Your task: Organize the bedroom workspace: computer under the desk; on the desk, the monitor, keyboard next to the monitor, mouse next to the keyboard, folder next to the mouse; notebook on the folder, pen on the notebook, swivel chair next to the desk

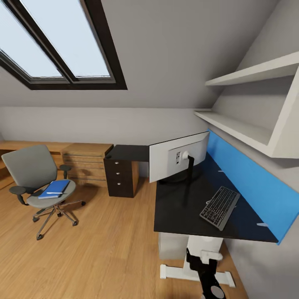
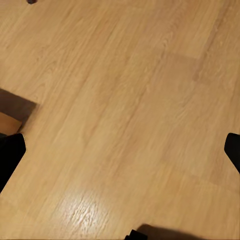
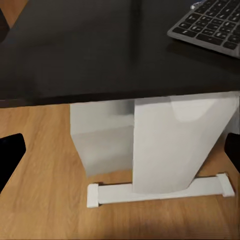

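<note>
Nearest the head camera, at bottom centre-right, a black arm segment hangs over the white desk foot; its gripper cannot be made out from this view. Right gripper (image 3: 120, 150): dark fingertips sit at opposite edges of the right wrist view, spread wide, nothing between them; it faces the white desk leg (image 3: 170, 145) with the pale computer (image 3: 100, 140) case behind it under the black top. Left gripper (image 2: 120, 150): fingertips likewise far apart at the frame edges, empty, aimed at bare wood floor (image 2: 125, 100). Desk (image 1: 182, 203) occupies centre-right of the head view, blue back panel along its right side. Monitor (image 1: 178, 157) stands on the desk, pale back toward the camera. Keyboard (image 1: 220, 207) lies on the desk lower right of the monitor, near it but apart. Swivel chair (image 1: 37, 178) is at left of frame, well apart from the desk; folder (image 1: 55, 188) rests on its seat with a thin white pen (image 1: 53, 192) on top. Mouse and notebook: cannot locate. Judgement: computer, monitor and keyboard items look satisfied; mouse placement, folder transfer, notebook-and-pen stack and chair positioning remain.
</note>
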### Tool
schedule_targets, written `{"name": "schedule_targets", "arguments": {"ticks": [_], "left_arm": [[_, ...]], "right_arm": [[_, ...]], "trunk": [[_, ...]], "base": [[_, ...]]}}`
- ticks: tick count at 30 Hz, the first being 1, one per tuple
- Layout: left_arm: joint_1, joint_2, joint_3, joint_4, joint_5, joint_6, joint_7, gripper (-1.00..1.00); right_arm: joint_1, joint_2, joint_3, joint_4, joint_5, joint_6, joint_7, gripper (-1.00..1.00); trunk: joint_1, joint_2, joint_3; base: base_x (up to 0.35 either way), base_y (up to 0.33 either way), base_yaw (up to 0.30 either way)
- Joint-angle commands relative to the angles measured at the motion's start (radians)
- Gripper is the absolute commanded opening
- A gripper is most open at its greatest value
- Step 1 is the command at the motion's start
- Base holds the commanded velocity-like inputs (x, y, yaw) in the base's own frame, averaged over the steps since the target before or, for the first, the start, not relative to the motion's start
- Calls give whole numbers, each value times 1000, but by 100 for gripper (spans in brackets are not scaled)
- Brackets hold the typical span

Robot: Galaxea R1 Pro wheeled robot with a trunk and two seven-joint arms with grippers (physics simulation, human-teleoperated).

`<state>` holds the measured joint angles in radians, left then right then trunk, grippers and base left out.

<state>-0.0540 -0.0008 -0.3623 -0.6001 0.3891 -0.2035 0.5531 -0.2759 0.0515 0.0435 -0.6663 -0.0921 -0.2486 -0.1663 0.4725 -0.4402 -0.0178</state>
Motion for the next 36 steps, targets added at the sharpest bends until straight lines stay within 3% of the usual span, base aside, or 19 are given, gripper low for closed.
{"name": "schedule_targets", "arguments": {"ticks": [1, 9, 13, 16, 21, 22, 24, 26, 32, 34, 36], "left_arm": [[-1, 3, -3, 0, 11, -7, 6, 100], [-1, 8, 32, 0, 11, -9, 5, 100], [-1, 8, 40, 0, 11, -18, 6, 100], [-1, 7, 45, 0, 11, -50, 8, 100], [-1, 8, 49, 1, 11, -89, 9, 100], [-1, 7, 49, 2, 12, -98, 7, 100], [-1, 6, 48, 3, 12, -100, 6, 100], [-1, 3, 44, 5, 10, -102, 4, 100], [-1, 2, 47, 5, 8, -105, 5, 100], [-1, 3, 49, 5, 9, -106, 5, 100], [-1, 4, 49, 5, 9, -106, 5, 100]], "right_arm": [[-1, -4, -3, -41, -16, 44, -4, 100], [-1, -22, -30, -392, -36, 468, -3, 100], [-2, -26, -46, -505, -37, 601, -3, 100], [-5, -32, -82, -570, -35, 690, -3, 100], [-12, -42, -121, -513, -24, 713, -4, 100], [-18, -62, -130, -447, -9, 664, -3, 100], [-19, -73, -133, -432, -6, 642, -3, 100], [-21, -96, -139, -467, -5, 610, -1, 100], [-22, -103, -155, -495, -4, 599, -1, 100], [-22, -104, -190, -494, -2, 593, 4, 100], [-22, -104, -193, -492, -1, 591, 4, 100]], "trunk": [[1, -2, -2], [1, -2, -2], [1, -2, -2], [1, -2, -2], [1, -2, -2], [1, -2, -2], [1, -2, -2], [1, -2, -2], [1, -2, -2], [1, -2, -2], [1, -2, -2]], "base": [[0, 0, 0], [0, 0, 0], [0, 0, 0], [0, 0, 0], [10, -44, 0], [139, -192, 0], [160, -209, 0], [194, -235, 0], [214, -248, 0], [276, -146, 0], [305, -61, 0]]}}
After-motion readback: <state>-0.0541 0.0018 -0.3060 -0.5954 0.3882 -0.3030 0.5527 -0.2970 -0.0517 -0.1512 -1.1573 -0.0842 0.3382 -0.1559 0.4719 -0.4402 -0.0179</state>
